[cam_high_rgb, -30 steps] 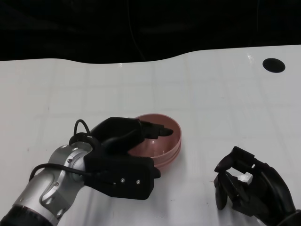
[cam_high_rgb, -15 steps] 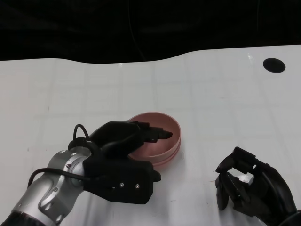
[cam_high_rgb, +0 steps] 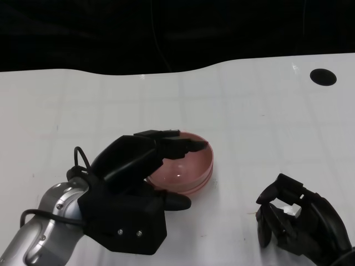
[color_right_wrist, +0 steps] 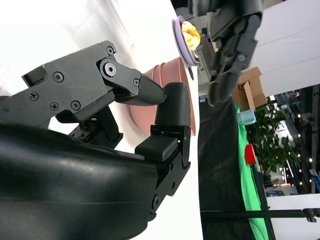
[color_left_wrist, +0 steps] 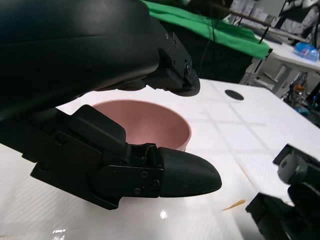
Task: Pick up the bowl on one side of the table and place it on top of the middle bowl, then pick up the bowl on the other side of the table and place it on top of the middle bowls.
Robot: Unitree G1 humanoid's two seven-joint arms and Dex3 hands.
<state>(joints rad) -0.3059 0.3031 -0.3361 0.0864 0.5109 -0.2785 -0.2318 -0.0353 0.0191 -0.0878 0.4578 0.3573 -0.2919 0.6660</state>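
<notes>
**Pink bowls stacked mid-table, left robot hand above them**

Pink bowls [cam_high_rgb: 186,166] sit nested on the white table [cam_high_rgb: 249,122], a little left of centre; the head view shows two rims at the right side of the stack, and the pictures do not settle whether there are more.

Nearest, at the lower right, the right robot hand [cam_high_rgb: 297,219] rests low over the table with its fingers curled in and nothing in them, well apart from the bowls.

At the lower left, the left robot hand [cam_high_rgb: 138,183] comes in on its silver forearm [cam_high_rgb: 41,235]. Its fingers [cam_high_rgb: 180,147] reach across the near-left rim of the stack, spread and straight, while the thumb [cam_high_rgb: 172,200] lies outside the bowls near their base. In the left wrist view there is a gap between fingers and thumb and nothing is clasped.

Farther off, a black round hole [cam_high_rgb: 323,76] marks the table's far right corner.
</notes>
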